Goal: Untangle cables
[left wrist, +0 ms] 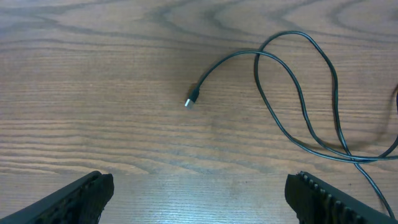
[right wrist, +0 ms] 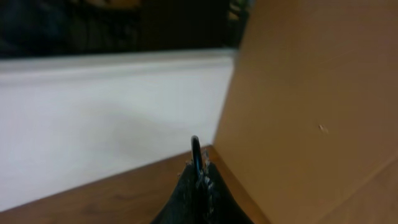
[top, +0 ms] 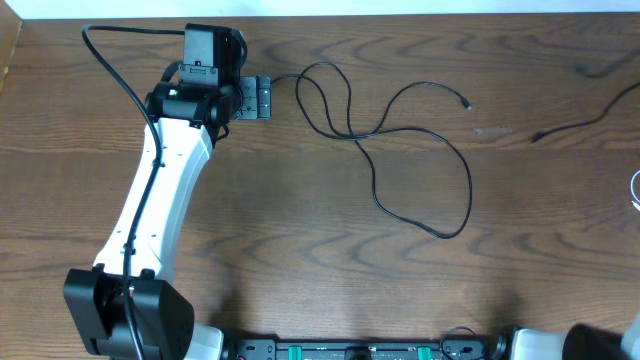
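From above, the left gripper (top: pixel 264 98) of the white robot arm sits in the upper left of the brown wooden table (top: pixel 300 260). A long thin black cable (top: pixel 352 133) lies in loose loops just right of it. A second thin black cable (top: pixel 545 134) lies at the upper right. A bit of white wire (top: pixel 636 190) peeks in at the right edge.

In the left wrist view, the left fingers (left wrist: pixel 74 200) are wide apart at the bottom corners. The cable's small plug (left wrist: pixel 191 101) lies in the middle.

In the blurry right wrist view, the right gripper (right wrist: pixel 199 186) is pinched together on a thin black loop of wire (right wrist: pixel 195 149).
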Controlling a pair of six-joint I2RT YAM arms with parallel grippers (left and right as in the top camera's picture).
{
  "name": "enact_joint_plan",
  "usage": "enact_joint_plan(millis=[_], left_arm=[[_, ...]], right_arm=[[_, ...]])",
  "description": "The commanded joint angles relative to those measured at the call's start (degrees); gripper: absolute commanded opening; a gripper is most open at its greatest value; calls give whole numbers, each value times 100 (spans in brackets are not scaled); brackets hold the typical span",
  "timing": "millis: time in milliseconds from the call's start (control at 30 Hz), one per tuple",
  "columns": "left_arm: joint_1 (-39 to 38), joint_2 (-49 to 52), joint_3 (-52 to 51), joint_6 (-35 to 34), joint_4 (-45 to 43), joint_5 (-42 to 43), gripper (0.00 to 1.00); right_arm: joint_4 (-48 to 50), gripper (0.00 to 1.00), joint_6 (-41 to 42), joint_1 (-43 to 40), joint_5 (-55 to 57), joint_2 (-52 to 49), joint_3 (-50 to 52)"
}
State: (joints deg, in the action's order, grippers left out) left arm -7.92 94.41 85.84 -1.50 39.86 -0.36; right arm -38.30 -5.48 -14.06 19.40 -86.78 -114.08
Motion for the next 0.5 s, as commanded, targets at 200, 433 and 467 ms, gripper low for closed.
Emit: enact_joint_plan(millis=[200,433,467], left_arm=[[4,31,-4,-11,2,-33,93],[2,31,-4,-11,2,-33,93],[2,31,-4,-11,2,-33,93]], right_arm=[[-136,1,-33,-446,-48,-1040,-55],[-323,1,111,-520,-544,-1893,-55],[-393,1,227,-544,-693,-1987,-55]])
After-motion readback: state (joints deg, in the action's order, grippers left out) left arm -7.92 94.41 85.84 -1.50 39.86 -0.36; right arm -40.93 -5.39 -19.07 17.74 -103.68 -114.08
